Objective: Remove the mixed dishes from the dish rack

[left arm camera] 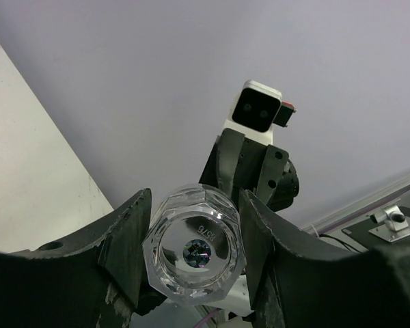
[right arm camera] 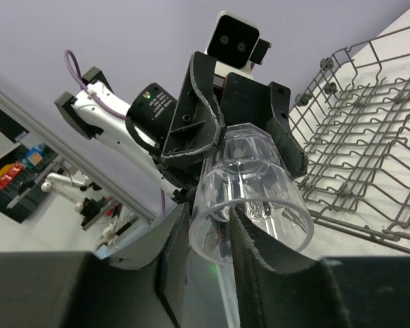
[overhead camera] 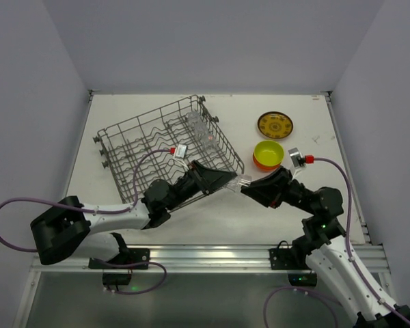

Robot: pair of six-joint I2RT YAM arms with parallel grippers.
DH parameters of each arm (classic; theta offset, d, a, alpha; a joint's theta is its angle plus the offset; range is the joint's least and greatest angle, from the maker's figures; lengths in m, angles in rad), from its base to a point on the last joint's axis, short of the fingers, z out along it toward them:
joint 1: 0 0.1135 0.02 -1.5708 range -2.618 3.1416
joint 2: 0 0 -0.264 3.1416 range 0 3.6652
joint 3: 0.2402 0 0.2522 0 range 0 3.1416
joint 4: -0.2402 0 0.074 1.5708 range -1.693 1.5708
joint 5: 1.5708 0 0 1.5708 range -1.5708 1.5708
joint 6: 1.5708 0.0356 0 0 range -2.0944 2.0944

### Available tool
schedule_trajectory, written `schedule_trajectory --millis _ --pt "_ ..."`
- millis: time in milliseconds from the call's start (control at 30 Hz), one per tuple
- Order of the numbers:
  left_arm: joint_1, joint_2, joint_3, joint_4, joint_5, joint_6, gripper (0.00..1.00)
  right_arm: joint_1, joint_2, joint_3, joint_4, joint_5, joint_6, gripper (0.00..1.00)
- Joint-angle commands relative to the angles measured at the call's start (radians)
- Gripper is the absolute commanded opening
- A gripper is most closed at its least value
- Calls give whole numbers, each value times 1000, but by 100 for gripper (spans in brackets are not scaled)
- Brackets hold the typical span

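Note:
A clear glass cup (overhead camera: 240, 182) hangs in the air between my two arms, in front of the dish rack (overhead camera: 167, 147). My left gripper (overhead camera: 229, 182) is shut on its thick base; the left wrist view shows the faceted base (left arm camera: 195, 249) pinched between both fingers. My right gripper (overhead camera: 250, 187) meets the cup's mouth. In the right wrist view its jaws straddle the rim of the cup (right arm camera: 256, 191), with one finger inside and one outside. A gap shows at the inner finger. Two more glass cups (overhead camera: 199, 130) stand in the rack's far right part.
A brown-gold patterned plate (overhead camera: 275, 124) lies at the back right. A lime-yellow bowl (overhead camera: 268, 152) sits nested on an orange bowl (overhead camera: 259, 165) just right of the rack. The rack's wire wall (right arm camera: 369, 157) is well below the cup.

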Motion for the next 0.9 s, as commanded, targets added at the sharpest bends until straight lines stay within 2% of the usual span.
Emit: schedule_trajectory --millis 0,33,67,100,167,200,233,267,333,367,400,433,467,533,567,667,733,867 --pt "-12 7 41 51 -18 19 0 13 19 33 62 -17 -8 22" --pt "-12 10 43 53 -18 19 0 14 22 33 59 -14 -13 16" --pt "-14 11 47 53 -18 22 0 17 27 33 51 -8 -19 4" --pt "-14 17 50 53 -18 22 0 17 29 34 46 -3 -25 0" --pt "-12 27 64 50 11 25 0 19 29 36 37 0 -31 0" --pt "-14 33 69 32 19 31 9 19 26 42 26 3 -45 0" --pt "-14 34 78 16 28 40 25 19 19 50 5 11 -59 0" --pt "-11 34 114 -10 37 57 66 19 -3 62 -86 24 -83 0" --pt "-8 14 185 -265 39 158 100 19 -36 132 -252 134 -186 0" --pt "-8 4 269 -377 14 204 100 19 -48 164 -449 194 -221 0" --pt "-8 -24 308 -600 -82 288 100 19 -66 238 -568 334 -276 0" --pt "-8 -41 343 -714 -154 316 100 19 -65 281 -777 410 -299 0" --pt "-8 -77 395 -905 -325 347 100 19 -41 363 -870 476 -345 0" --pt "-8 -114 435 -1052 -482 356 100 17 10 434 -1098 584 -394 0" --pt "-8 -151 441 -1140 -598 360 100 19 42 460 -1153 601 -434 0" --pt "-8 -190 463 -1302 -710 372 100 19 209 522 -1283 607 -506 0" --pt "-8 -188 487 -1378 -727 381 100 34 257 539 -1369 673 -517 0" --pt "-8 -179 549 -1568 -719 436 100 183 349 596 -1489 822 -470 0"
